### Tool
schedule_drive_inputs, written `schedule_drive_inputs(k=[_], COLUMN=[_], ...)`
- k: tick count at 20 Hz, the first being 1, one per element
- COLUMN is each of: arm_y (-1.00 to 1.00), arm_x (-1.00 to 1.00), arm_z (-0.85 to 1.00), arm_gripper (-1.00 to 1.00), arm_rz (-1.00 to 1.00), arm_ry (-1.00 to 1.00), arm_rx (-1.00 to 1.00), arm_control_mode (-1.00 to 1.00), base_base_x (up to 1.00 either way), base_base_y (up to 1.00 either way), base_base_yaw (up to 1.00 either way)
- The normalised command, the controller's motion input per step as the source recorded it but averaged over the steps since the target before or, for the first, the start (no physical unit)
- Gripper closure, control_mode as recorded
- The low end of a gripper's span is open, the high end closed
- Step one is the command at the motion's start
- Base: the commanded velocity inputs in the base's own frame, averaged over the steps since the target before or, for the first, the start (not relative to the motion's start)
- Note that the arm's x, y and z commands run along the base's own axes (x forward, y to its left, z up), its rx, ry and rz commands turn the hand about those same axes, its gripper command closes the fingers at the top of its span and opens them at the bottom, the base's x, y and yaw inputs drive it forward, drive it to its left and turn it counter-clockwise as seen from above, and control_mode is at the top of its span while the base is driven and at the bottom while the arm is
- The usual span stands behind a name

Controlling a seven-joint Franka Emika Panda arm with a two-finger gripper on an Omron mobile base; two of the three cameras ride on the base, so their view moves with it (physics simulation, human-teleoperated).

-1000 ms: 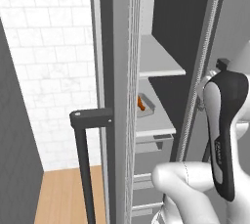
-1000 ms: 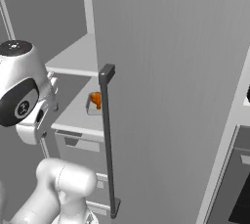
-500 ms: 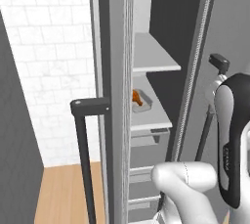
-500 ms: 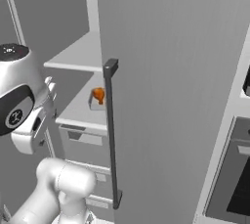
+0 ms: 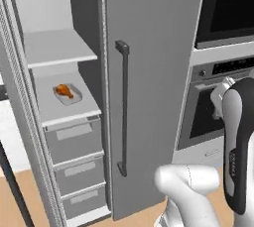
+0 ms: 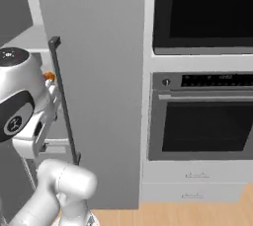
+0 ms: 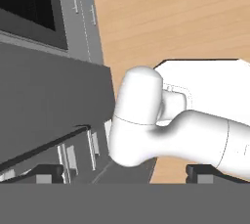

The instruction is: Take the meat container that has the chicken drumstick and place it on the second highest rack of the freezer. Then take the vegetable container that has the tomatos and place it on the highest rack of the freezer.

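At the left of the left base view the freezer [image 5: 149,47] stands open, its door [image 5: 149,97] left of the shelves. The drumstick [image 5: 63,90] lies in a tray [image 5: 68,95] on the second shelf [image 5: 69,107], below the top shelf [image 5: 57,47] and above what seem three drawers [image 5: 74,141]. The ovens [image 6: 202,72] stand right of the door.

No text can be read; the oven [image 6: 202,116] panel bears only faint markings too blurred to make out.
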Motion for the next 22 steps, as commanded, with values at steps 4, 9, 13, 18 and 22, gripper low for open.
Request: schedule_drive_inputs(k=[4,9,13,18,22], arm_y=[0.0,0.0,0.0,0.0,0.0], arm_x=[0.0,0.0,0.0,0.0,0.0], arm_z=[0.0,0.0,0.0,0.0,0.0], arm_gripper=[-1.0,-1.0,-1.0,-1.0,-1.0], arm_rz=[0.0,0.0,0.0,0.0,0.0], arm_ry=[0.0,0.0,0.0,0.0,0.0], arm_rx=[0.0,0.0,0.0,0.0,0.0], arm_control_mode=[1.0,1.0,1.0,1.0,1.0], base_base_x=[0.08,0.14,0.14,0.56,0.99], base_base_y=[-0.81,-0.74,-0.71,-0.61,-0.3], base_base_yaw=[-0.73,-0.73,-0.74,-0.6,-0.36])
